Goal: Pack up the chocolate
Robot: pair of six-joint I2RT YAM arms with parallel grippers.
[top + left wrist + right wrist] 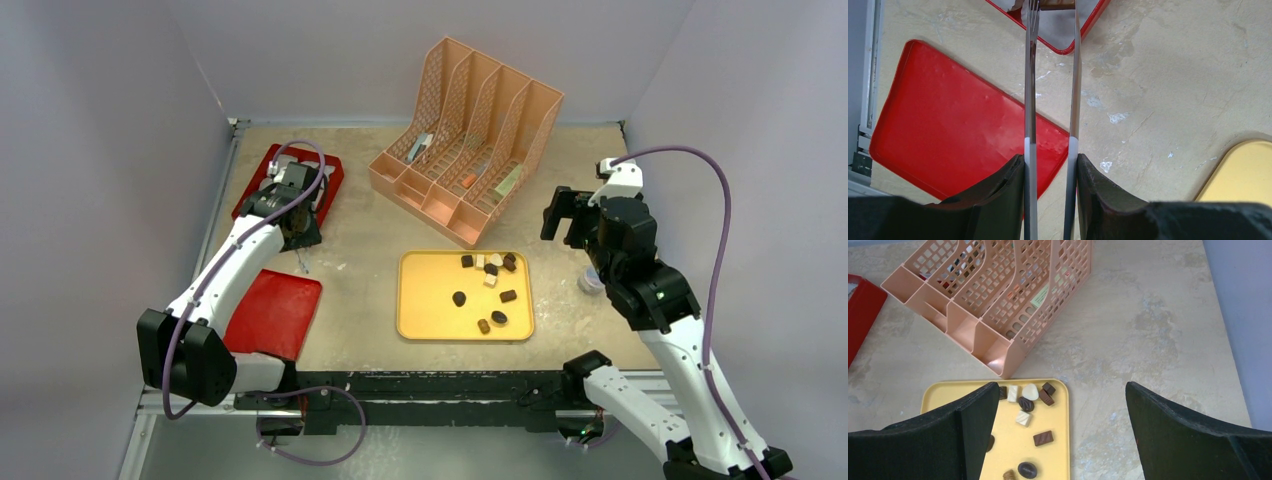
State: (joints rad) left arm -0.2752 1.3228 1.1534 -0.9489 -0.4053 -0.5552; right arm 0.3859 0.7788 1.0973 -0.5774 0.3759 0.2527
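Jaws of the left gripper (1050, 170) are pressed in against a pair of metal tongs (1074, 90), one blade against each finger. The blades run forward nearly parallel with a narrow gap between them. Their tips reach over the rim of an open red box (328, 183), which sits well left of the yellow tray (425, 300) and farther back. Something brown shows between the tips, but it is cut off at the edge of the left wrist view and I cannot tell what it is.

Jaws of the right gripper (1060, 387) stand wide apart with nothing between them, up in the air just right of the tray.

All the chocolate (1043, 438) in view lies loose on the tray's right half: dark, brown and cream pieces, most of them bunched toward its far right corner and the rest scattered nearer.

A flat red lid (275, 312) lies on the table (370, 240) left of the tray. A peach file rack (470, 130) stands just behind the tray.
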